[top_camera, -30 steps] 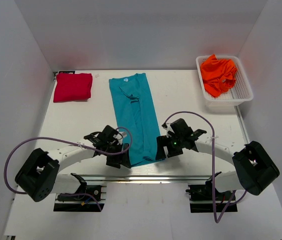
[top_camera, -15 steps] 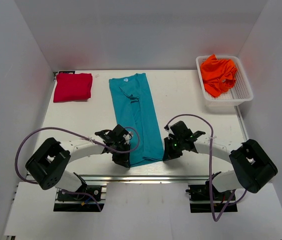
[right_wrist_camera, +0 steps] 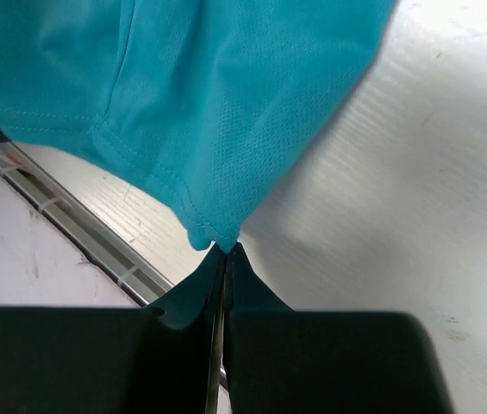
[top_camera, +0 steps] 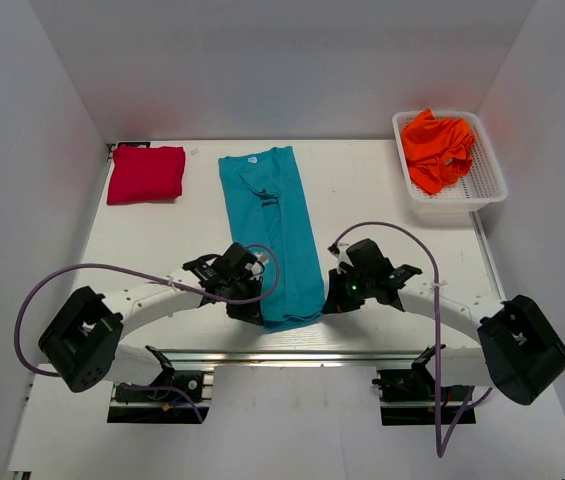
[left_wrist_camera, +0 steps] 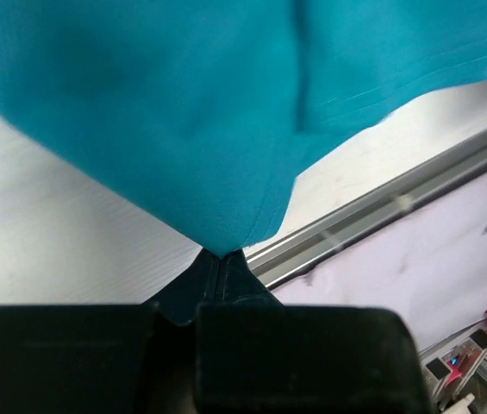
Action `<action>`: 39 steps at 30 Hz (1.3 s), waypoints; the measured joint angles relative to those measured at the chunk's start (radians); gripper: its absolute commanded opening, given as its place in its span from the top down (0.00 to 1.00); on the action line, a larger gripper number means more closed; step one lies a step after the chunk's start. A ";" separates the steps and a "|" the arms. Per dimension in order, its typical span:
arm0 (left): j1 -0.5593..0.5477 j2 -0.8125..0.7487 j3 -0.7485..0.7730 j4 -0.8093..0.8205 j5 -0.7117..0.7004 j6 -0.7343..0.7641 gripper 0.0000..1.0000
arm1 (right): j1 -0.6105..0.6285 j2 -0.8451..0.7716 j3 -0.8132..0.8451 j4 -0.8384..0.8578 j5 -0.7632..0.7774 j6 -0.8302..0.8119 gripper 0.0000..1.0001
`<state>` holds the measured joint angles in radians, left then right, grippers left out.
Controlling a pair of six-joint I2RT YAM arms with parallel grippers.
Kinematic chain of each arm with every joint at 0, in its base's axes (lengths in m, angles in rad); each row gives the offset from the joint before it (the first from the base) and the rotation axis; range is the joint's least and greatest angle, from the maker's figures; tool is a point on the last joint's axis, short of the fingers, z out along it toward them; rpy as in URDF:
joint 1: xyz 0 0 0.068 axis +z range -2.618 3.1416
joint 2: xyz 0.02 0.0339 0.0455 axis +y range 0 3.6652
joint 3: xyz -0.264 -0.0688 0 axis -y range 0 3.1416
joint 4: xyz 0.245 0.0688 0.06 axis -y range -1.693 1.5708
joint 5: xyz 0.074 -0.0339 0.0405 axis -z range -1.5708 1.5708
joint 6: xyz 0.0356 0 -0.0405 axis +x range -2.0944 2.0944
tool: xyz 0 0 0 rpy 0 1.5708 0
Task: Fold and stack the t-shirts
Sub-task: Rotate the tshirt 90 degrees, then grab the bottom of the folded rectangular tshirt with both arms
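White table [top_camera: 372, 190] between plain white walls [top_camera: 282, 60], under soft even light.

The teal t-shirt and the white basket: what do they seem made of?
The teal t-shirt looks like a fine matte knit, probably cotton or a blend: tiny stitch holes and a sewn hem show. The white basket is likely plastic, judging by its stiff perforated wall.

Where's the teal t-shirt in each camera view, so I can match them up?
Top camera: teal t-shirt lies lengthwise on the table, hem at bottom.
Left wrist: teal t-shirt fills the top, corner in the shut left pincer.
Right wrist: teal t-shirt fills upper left, corner in the shut right pincer.
Shared landmark: metal rail beside the hem.
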<state>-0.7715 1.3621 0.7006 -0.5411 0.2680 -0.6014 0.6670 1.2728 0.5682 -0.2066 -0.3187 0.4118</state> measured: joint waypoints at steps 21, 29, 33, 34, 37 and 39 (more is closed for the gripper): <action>0.160 0.085 0.393 -0.009 -0.454 0.048 1.00 | -0.047 0.235 0.468 0.113 0.340 -0.072 1.00; 0.255 0.226 0.522 0.005 -0.493 0.102 1.00 | -0.085 0.420 0.679 0.118 0.349 -0.118 1.00; 0.303 0.277 0.569 0.015 -0.491 0.127 1.00 | -0.108 0.491 0.761 0.119 0.340 -0.137 1.00; 0.313 0.289 0.581 0.024 -0.489 0.132 1.00 | -0.113 0.506 0.777 0.118 0.338 -0.141 1.00; 0.341 0.327 0.612 0.047 -0.473 0.150 1.00 | -0.129 0.553 0.830 0.115 0.330 -0.156 1.00; 0.359 0.351 0.629 0.060 -0.462 0.158 1.00 | -0.137 0.583 0.860 0.113 0.315 -0.161 1.00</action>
<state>-0.4129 1.7126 1.3300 -0.4812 -0.1940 -0.4431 0.5297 1.8557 1.4281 -0.0933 -0.0032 0.2508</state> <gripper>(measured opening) 0.026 0.008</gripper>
